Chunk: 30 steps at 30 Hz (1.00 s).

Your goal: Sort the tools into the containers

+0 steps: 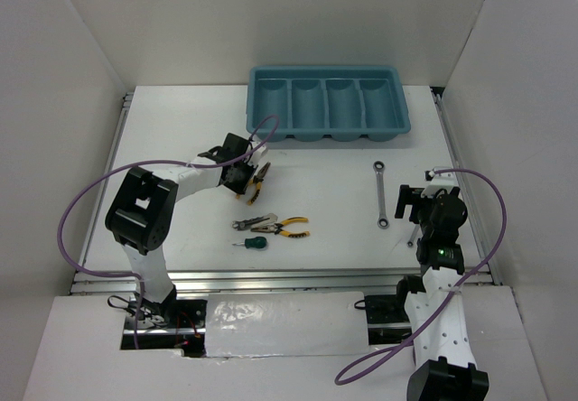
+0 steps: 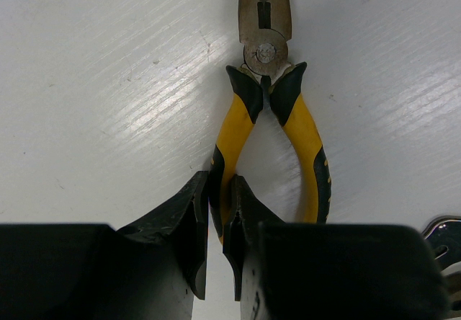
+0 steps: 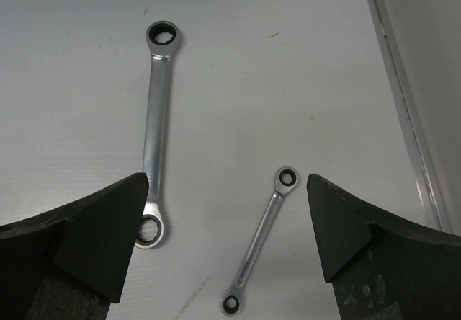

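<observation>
Within the shut left gripper [image 2: 218,212] sits one handle of the pliers [image 2: 268,104], nose pointing straight away toward the tray [image 1: 325,69]. The right gripper [image 3: 227,190] stands wide open, empty.

I read the tray [image 1: 325,69] at 12 o'clock on the tabletop [image 1: 181,148]. Centre pliers [image 2: 265,53] sit slightly toward 9, near pliers [image 1: 287,228] at 6, screwdriver [image 1: 254,241] at their 7. Long wrench [image 3: 156,132] is at 3, small wrench [image 3: 261,239] at its 4.

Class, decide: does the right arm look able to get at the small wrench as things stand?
Likely yes: the right gripper is open over the small wrench, which lies uncovered.
</observation>
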Motion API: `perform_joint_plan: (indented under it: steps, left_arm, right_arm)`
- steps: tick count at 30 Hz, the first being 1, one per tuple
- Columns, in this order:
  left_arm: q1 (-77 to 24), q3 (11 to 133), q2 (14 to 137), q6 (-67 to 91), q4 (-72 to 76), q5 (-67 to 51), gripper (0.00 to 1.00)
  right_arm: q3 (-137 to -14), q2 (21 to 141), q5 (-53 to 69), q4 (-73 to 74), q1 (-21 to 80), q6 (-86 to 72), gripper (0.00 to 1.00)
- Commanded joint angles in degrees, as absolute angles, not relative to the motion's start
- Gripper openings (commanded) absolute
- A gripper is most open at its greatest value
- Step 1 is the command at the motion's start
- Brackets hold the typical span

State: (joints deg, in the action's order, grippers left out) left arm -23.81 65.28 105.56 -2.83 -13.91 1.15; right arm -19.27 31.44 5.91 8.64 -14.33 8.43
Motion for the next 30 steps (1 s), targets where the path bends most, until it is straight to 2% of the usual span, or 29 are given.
perform_joint_plan:
  steps: [1,4,7,18,20,25,30]
  left_arm:
    - [-23.55,66.89,105.47,-3.43,-14.68,0.53,0.18]
    - [-23.82,66.62,101.97,-3.08,-15.29,-0.79,0.09]
    - [-24.87,65.83,96.97,-2.99,-15.64,-0.88,0.05]
    - [-28.39,73.46,86.05,-0.79,-20.48,-2.03,0.02]
    - [-28.39,76.80,87.09,1.73,-22.05,-0.97,0.01]
    - [-27.25,95.58,95.17,5.18,-25.57,2.35,0.00]
    - [-26.63,106.16,104.04,6.68,-25.23,5.27,0.00]
  right_arm:
    - [-20.74,31.11,6.07,8.17,-14.77,8.61,1.00]
    - [-20.74,31.03,6.15,8.00,-14.85,8.61,1.00]
    - [-20.48,30.94,6.24,7.74,-14.94,8.53,1.00]
    - [-20.30,30.94,6.68,7.56,-14.85,8.44,1.00]
    - [-20.30,30.94,6.68,7.56,-14.85,8.53,1.00]
    - [-20.48,31.20,6.42,7.73,-14.85,8.61,1.00]
    - [-20.48,30.85,6.07,7.73,-14.94,8.70,1.00]
